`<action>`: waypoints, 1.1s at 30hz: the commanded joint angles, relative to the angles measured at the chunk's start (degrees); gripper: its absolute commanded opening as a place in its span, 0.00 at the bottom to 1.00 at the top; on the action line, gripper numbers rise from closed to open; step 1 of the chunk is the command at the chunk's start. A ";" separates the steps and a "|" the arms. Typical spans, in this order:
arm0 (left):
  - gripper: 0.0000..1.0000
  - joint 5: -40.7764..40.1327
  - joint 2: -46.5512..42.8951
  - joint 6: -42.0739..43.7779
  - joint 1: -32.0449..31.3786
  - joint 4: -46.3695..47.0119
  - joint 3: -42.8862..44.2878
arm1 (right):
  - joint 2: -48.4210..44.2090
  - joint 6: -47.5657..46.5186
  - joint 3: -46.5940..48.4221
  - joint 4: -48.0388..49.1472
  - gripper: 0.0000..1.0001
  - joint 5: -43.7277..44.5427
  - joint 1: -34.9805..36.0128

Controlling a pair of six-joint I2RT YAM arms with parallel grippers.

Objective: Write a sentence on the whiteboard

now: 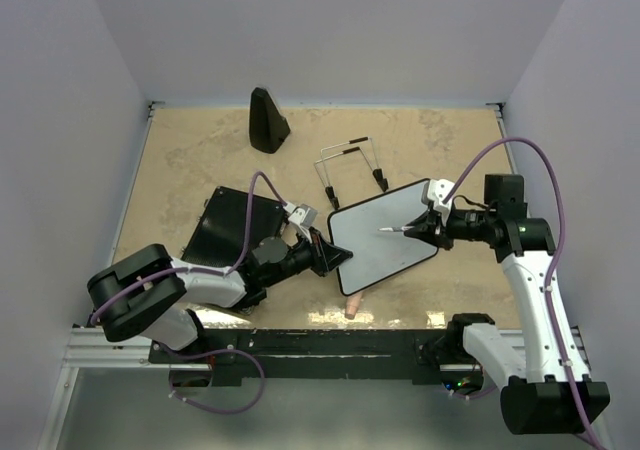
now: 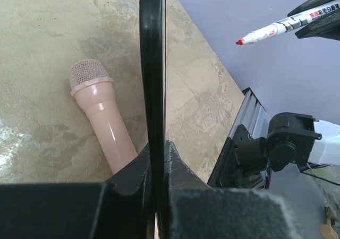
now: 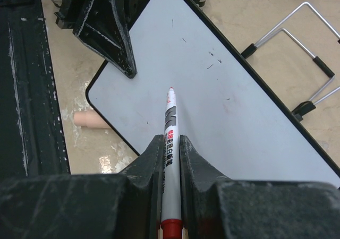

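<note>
The whiteboard [image 1: 385,238] is a small white board with a thin black frame, held tilted at the table's middle. My left gripper [image 1: 335,257] is shut on its left edge; in the left wrist view the board's edge [image 2: 152,63] runs upright between my jaws. My right gripper [image 1: 428,228] is shut on a white marker [image 1: 393,230] with a red tip. In the right wrist view the marker [image 3: 170,127] points at the board face [image 3: 223,101], tip still some way off it. The face shows only a few faint specks. The marker also shows in the left wrist view [image 2: 281,26].
A pink toy microphone [image 2: 103,117] lies on the table under the board's near edge [image 1: 353,308]. A wire stand [image 1: 350,165] lies behind the board. A black flat case [image 1: 232,225] lies under my left arm. A black cone-shaped object [image 1: 267,120] stands at the back.
</note>
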 commanded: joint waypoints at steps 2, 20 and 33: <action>0.00 -1.60 -0.16 -2.17 -1.14 10.42 0.39 | -2.17 3.00 -1.60 6.53 0.00 -2.23 0.12; 0.00 -2.92 1.33 -3.40 -2.46 7.95 1.62 | -1.21 4.85 -0.37 7.32 0.00 -1.09 0.03; 0.00 -2.92 1.68 -2.70 -2.46 7.52 1.89 | -0.07 3.18 1.04 5.12 0.00 -0.74 0.12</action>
